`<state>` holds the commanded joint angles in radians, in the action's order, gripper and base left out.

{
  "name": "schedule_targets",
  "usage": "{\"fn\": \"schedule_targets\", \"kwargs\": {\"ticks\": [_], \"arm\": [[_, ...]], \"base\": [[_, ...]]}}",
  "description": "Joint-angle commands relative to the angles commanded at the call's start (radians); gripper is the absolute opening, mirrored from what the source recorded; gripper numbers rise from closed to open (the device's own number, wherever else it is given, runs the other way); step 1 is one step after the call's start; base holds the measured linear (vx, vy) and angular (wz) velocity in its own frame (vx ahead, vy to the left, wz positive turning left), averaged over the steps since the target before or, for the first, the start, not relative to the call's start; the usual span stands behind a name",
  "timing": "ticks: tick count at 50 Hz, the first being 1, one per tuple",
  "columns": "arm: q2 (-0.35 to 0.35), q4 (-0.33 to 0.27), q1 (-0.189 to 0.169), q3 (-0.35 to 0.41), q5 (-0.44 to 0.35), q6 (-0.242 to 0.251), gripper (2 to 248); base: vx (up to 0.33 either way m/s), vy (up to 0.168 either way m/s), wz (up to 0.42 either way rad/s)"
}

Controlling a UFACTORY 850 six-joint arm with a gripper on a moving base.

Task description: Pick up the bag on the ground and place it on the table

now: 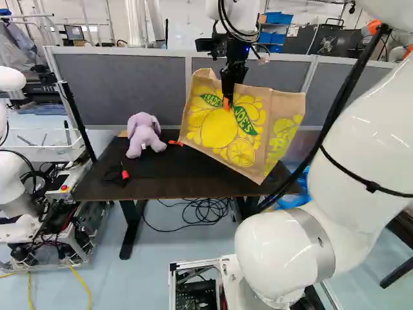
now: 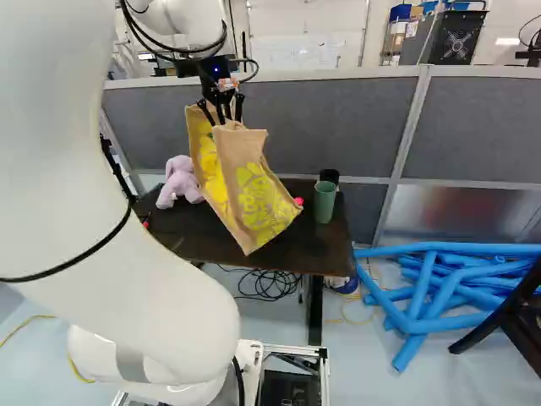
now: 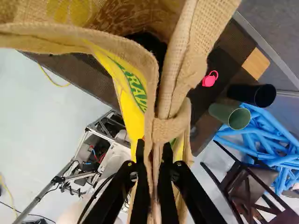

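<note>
High over the table [image 1: 155,190], my gripper [image 1: 227,102] points down at the tan jute bag [image 1: 216,134] with its yellow fruit print. The bag hangs tilted, one lower corner in front of the tabletop in the left base view; whether it touches the table I cannot tell. In the wrist view the gripper [image 3: 153,158] is shut on the bag's gathered rim and handle, with cloth [image 3: 125,88] squeezed between both fingers. The bag's mouth gapes ahead of the fingers, its bottom out of sight there.
A purple plush toy [image 1: 144,135] sits on the table; a green cup [image 2: 325,201], a black cup [image 2: 330,176] and a pink item [image 3: 210,79] stand at its other end. A grey partition [image 2: 338,127] rises behind. Blue tubes [image 2: 456,288] lie right; another robot [image 1: 16,187] stands left.
</note>
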<state>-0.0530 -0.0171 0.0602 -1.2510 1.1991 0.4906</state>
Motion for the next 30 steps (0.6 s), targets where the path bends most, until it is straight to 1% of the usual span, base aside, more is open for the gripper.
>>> {"fn": "schedule_targets", "kwargs": {"ticks": [16,30], "arm": [[0.001,0.0,0.0,0.0,0.0,0.161,21],[0.032,0.0,0.0,0.009,-0.021,0.308,21]], "base": [[0.0,0.0,0.0],[0.0,0.0,0.0]]}}
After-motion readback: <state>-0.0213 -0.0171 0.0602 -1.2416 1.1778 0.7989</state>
